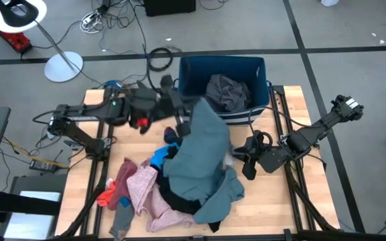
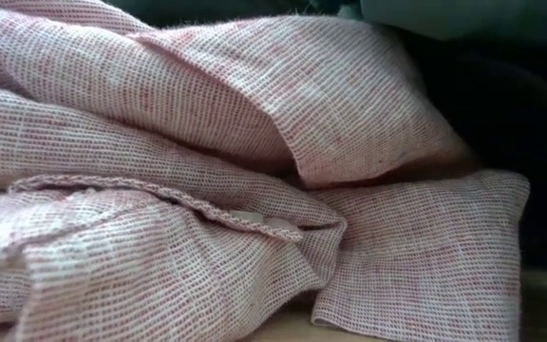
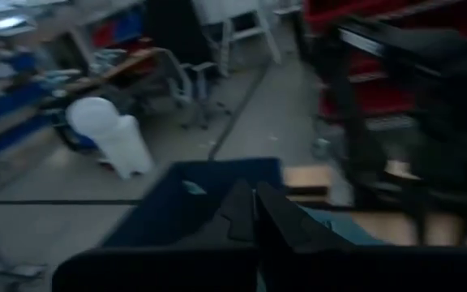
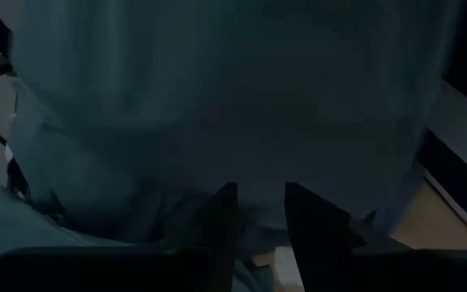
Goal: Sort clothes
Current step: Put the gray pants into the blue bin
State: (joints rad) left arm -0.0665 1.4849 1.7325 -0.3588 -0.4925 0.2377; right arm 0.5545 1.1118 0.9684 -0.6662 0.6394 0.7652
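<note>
High view shows the left gripper (image 1: 183,110) closed on the top of a teal-grey garment (image 1: 203,157), holding it raised beside the dark blue bin (image 1: 223,70), where a dark grey garment (image 1: 228,92) already lies. The teal cloth drapes down onto a heap of pink (image 1: 149,191), bright blue (image 1: 161,157), black and red-orange (image 1: 107,196) clothes on the wooden table (image 1: 277,201). The right gripper (image 1: 236,155) sits at the hanging cloth's edge, fingers (image 4: 217,215) narrowly parted; whether they hold fabric, I cannot tell.

Two dark jointed arms, the left arm (image 1: 106,110) bearing a green light and red patch.
</note>
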